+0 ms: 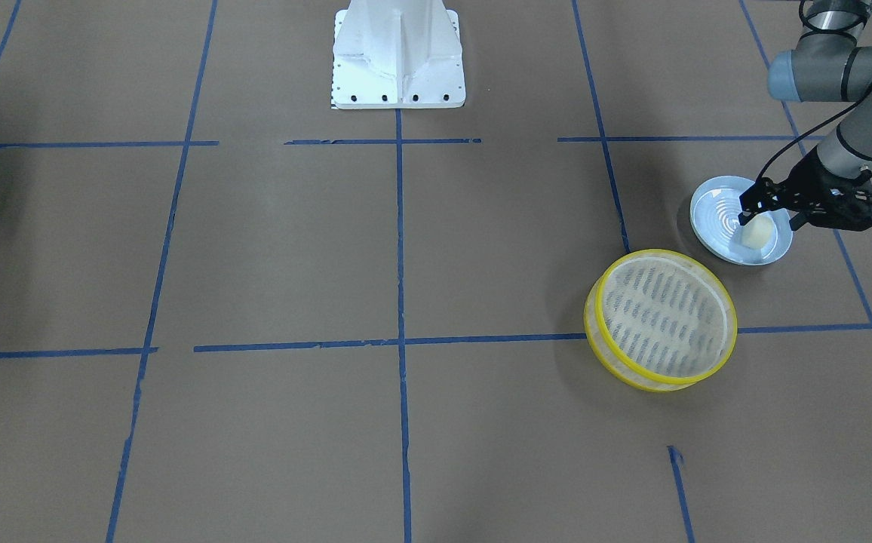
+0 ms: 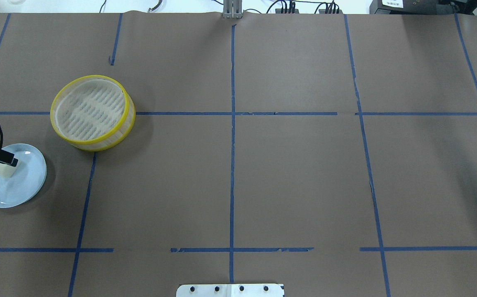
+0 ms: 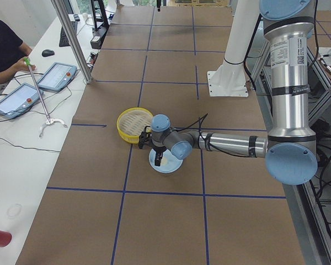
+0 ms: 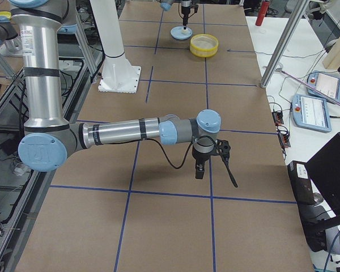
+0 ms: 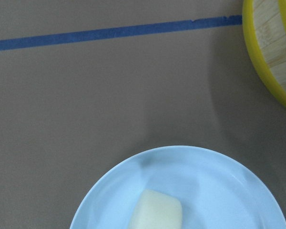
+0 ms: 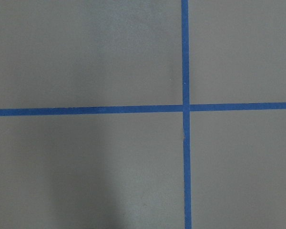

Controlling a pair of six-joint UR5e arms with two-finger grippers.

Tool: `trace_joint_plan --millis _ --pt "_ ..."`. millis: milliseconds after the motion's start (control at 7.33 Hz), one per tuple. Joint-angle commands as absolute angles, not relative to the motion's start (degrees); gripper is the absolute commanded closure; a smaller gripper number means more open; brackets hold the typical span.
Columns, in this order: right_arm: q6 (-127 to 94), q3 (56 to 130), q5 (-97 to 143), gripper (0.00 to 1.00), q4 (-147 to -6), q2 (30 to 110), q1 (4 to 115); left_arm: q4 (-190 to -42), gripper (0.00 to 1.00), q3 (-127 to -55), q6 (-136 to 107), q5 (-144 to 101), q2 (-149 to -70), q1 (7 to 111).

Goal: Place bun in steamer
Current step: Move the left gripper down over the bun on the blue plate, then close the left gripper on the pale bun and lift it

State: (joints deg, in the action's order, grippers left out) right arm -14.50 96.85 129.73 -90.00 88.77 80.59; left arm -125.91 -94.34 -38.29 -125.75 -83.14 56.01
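The bun (image 1: pixel 755 235) is a small cream lump lying on the pale blue plate (image 1: pixel 711 211) at the table's left side. It also shows in the overhead view (image 2: pixel 4 171) and at the bottom of the left wrist view (image 5: pixel 156 212). My left gripper (image 1: pixel 772 220) hangs just over the bun, open, with one finger on each side and nothing held. The yellow-rimmed steamer (image 1: pixel 647 381) stands empty beside the plate, further from me; its rim (image 5: pixel 250 57) shows in the left wrist view. My right gripper (image 4: pixel 201 167) points down over bare table far off; I cannot tell its state.
The white robot base (image 1: pixel 398 53) stands at my edge of the table. Blue tape lines cross the brown table cover (image 6: pixel 185 107). A side bench with tablets (image 3: pixel 16 99), a metal pole (image 3: pixel 71 38) and a seated person lies beyond the table's far edge.
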Motion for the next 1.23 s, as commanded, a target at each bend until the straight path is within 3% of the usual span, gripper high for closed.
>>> trace_joint_plan --millis 0,409,682,1091 --pt "-14.5 96.9 129.7 0.0 -90.0 88.8 80.6 -125.9 0.0 -92.6 -38.1 -125.8 -83.3 54.7" --pt "-14.5 96.9 129.7 0.0 -90.0 88.8 80.6 -125.9 0.02 -92.3 -38.1 -125.7 -83.7 54.3" --pt "-14.5 96.9 129.7 0.0 -90.0 88.8 80.5 -125.9 0.15 -92.3 -38.1 -125.7 -83.8 54.3" --pt "-14.5 96.9 129.7 0.0 -90.0 88.8 80.6 -125.9 0.26 -92.5 -38.1 -125.7 -83.8 54.3"
